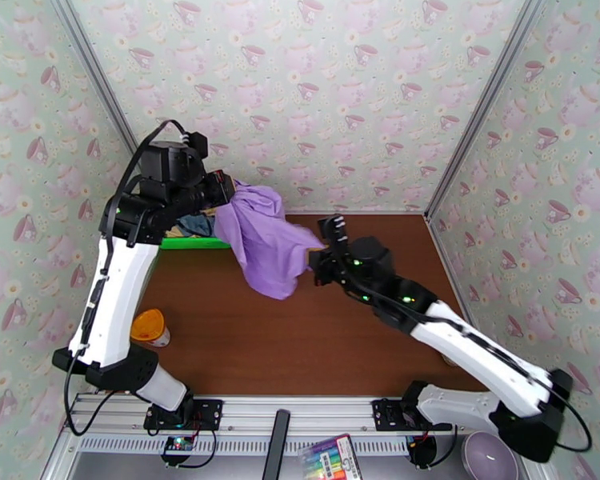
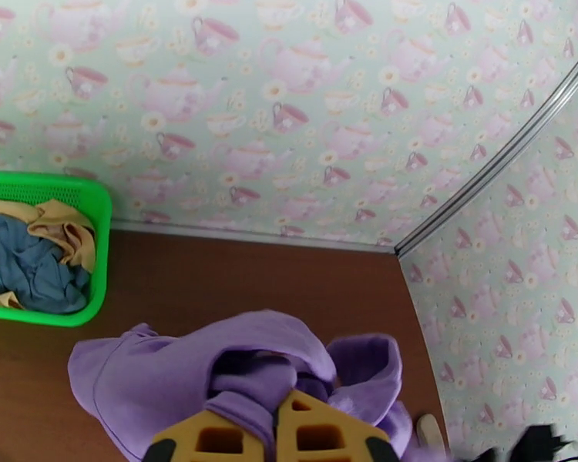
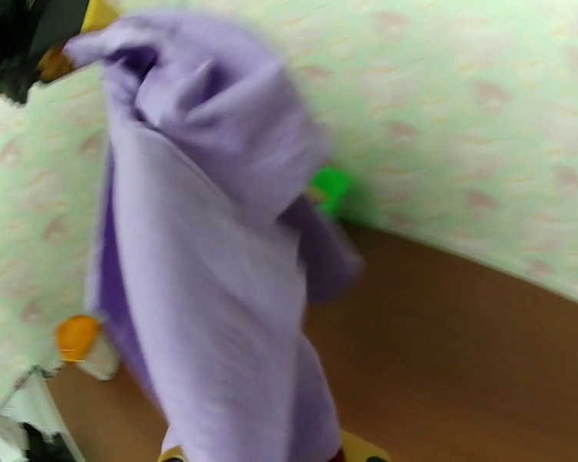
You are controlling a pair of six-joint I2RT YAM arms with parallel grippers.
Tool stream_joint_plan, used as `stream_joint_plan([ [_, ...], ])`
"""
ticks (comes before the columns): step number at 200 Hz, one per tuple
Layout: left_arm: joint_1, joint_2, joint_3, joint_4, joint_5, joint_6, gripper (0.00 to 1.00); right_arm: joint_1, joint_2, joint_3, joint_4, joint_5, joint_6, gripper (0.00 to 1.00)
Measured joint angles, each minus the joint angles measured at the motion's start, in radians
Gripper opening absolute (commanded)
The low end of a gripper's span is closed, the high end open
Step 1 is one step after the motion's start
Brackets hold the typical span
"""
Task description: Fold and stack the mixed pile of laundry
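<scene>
Left hand (image 2: 275, 429): pinching a bunched fold of the T-shirt (image 1: 262, 238) tight between its yellow fingers (image 2: 320, 433), holding it raised at the back left, just beside the basket.
Right hand (image 1: 318, 256): clamping the T-shirt's right-side edge with jaws closed on the cloth, sitting lower than the left hand, over the middle of the worktop.
T-shirt: hanging purple between both hands, drooping in loose folds, sloping down from the left hand toward the right one, lower tip dangling over the worktop; touching the wood or not, cannot tell.
Basket (image 2: 100, 225): sitting green at the worktop's back left by the wall, holding the other two garments.
Blue shirt (image 2: 27, 263): lying crumpled inside the basket.
Tan shirt (image 2: 69, 229): lying bunched against the blue shirt, toward the basket's back and right wall.
Cup (image 1: 150, 328): standing orange-lidded at the worktop's left side, just beside the left arm, well apart from the T-shirt.
Worktop (image 1: 300, 354): stretching brown under the hanging T-shirt.
Right wrist view: blurring, cloth edges smearing.
</scene>
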Motion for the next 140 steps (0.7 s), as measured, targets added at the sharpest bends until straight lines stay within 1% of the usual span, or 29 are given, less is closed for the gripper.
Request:
stream_joint_plan([
  [23, -0.014, -0.042, -0.113, 0.036, 0.028, -0.014, 0.00, -0.031, -0.005, 0.039, -0.122, 0.087, -0.077, 0.00],
  [49, -0.027, -0.122, -0.290, 0.094, 0.045, -0.040, 0.00, -0.052, 0.032, 0.088, -0.232, 0.156, -0.152, 0.00],
  [90, -0.057, -0.277, -0.559, 0.171, 0.053, -0.092, 0.00, -0.068, 0.059, 0.175, -0.340, 0.183, -0.243, 0.00],
  [120, -0.122, -0.379, -0.735, 0.207, 0.050, -0.143, 0.00, -0.102, 0.102, 0.230, -0.402, 0.198, -0.288, 0.00],
  [122, -0.128, -0.384, -0.746, 0.211, 0.050, -0.146, 0.04, -0.106, 0.105, 0.230, -0.404, 0.199, -0.291, 0.00],
  [126, -0.140, -0.394, -0.769, 0.213, 0.050, -0.152, 0.14, -0.114, 0.112, 0.231, -0.409, 0.203, -0.293, 0.00],
  [130, -0.152, -0.402, -0.791, 0.217, 0.049, -0.161, 0.28, -0.124, 0.121, 0.231, -0.415, 0.204, -0.297, 0.00],
  [138, -0.181, -0.417, -0.843, 0.232, 0.047, -0.177, 0.59, -0.146, 0.141, 0.231, -0.427, 0.204, -0.303, 0.00],
  [140, -0.188, -0.419, -0.856, 0.236, 0.047, -0.184, 0.76, -0.153, 0.148, 0.231, -0.429, 0.204, -0.304, 0.00],
])
